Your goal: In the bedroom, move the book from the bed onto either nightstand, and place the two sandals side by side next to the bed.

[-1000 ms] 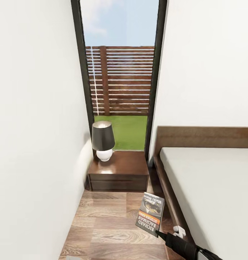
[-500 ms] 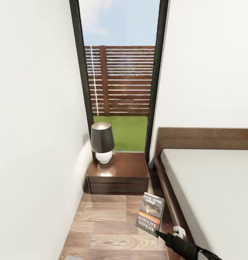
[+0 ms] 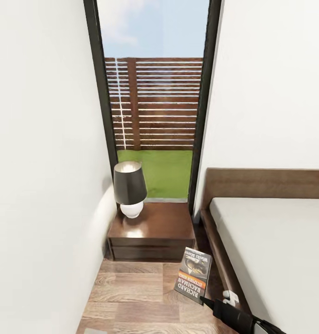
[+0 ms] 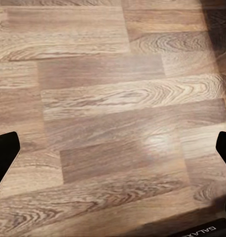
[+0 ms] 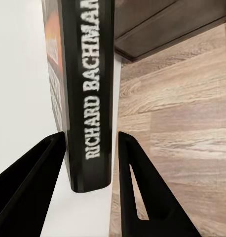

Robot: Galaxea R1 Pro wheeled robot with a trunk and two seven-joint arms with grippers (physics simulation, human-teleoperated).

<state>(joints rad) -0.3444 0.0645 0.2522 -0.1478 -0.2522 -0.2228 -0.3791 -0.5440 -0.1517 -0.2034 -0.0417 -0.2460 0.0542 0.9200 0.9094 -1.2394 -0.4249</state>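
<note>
My right gripper (image 3: 203, 299) is shut on the book (image 3: 193, 274), holding it upright over the wood floor, just left of the bed frame (image 3: 218, 253). In the right wrist view the black fingers (image 5: 142, 197) press both sides of the spine (image 5: 88, 89) lettered "Richard Bachman". The nightstand (image 3: 152, 227) stands ahead of the book, between the white wall and the bed, and its dark front (image 5: 162, 24) also shows beyond the book. My left gripper (image 4: 113, 148) is open over bare floor planks. The sandals are out of view.
A lamp (image 3: 129, 188) with a dark shade and white base takes the nightstand's back left corner. Behind it, a tall dark-framed window (image 3: 152, 93) shows grass and a slatted fence. A white wall (image 3: 43, 185) closes the left side, and the off-white mattress (image 3: 280, 250) lies at right.
The whole view has crept forward, so the nightstand, lamp and window look nearer and larger. The book and right gripper keep their place in the picture.
</note>
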